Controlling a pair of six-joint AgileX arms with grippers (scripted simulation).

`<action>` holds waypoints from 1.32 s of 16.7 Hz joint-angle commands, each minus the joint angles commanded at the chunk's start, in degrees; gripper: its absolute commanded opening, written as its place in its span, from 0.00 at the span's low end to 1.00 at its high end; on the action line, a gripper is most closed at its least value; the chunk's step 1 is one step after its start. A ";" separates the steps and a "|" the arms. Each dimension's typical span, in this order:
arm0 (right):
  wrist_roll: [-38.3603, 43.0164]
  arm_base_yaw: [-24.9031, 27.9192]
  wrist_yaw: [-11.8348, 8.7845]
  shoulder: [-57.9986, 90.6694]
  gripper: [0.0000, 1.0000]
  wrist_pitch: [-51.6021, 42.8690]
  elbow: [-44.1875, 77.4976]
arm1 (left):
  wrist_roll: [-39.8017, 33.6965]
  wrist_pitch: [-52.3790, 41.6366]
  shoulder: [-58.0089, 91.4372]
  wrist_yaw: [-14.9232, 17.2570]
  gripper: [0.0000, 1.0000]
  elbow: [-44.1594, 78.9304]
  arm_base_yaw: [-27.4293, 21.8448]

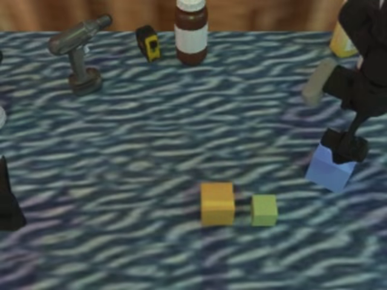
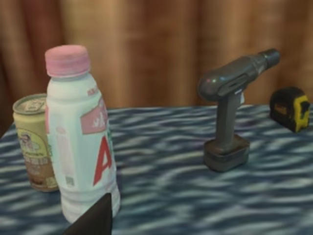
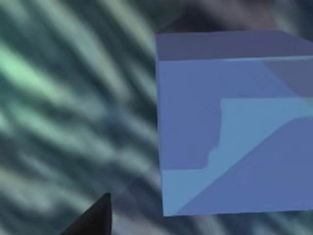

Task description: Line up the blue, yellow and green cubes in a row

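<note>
The table (image 1: 151,121), covered in a rippled blue-and-white cloth, filled the top view. The right arm reached in from the table's right edge, its gripper (image 1: 346,148) hovering above the blue cube (image 1: 328,172), not touching it. The left arm was parked at the left edge, only a dark part of it (image 1: 9,199) showing, and the state of its fingers could not be told.

A grey power drill (image 1: 77,51) stood at the far left of the table, with a brown bottle (image 1: 191,31) with a white cap and label near the far middle. In the left wrist view a white bottle (image 2: 80,132) with a pink cap stood just beside a beige can (image 2: 34,142).

The blue cube, the largest of the three, sat tilted toward the right side, well apart from the other two. The yellow cube (image 1: 217,203) lay near the middle front, and the green cube (image 1: 264,209), the smallest, sat just to its right with a narrow gap between them. A yellow-and-black tape measure (image 1: 148,42) stood between the drill and the brown bottle.
</note>
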 joint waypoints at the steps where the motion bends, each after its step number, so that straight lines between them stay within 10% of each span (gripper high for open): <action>1: -0.69 0.21 -0.05 1.78 1.00 -0.85 1.65 | -0.81 1.37 -2.10 0.10 1.00 -1.36 0.57; 22: -1.45 0.60 -0.08 11.64 1.00 15.65 -6.33 | -1.86 3.21 -4.90 0.25 1.00 -3.11 1.26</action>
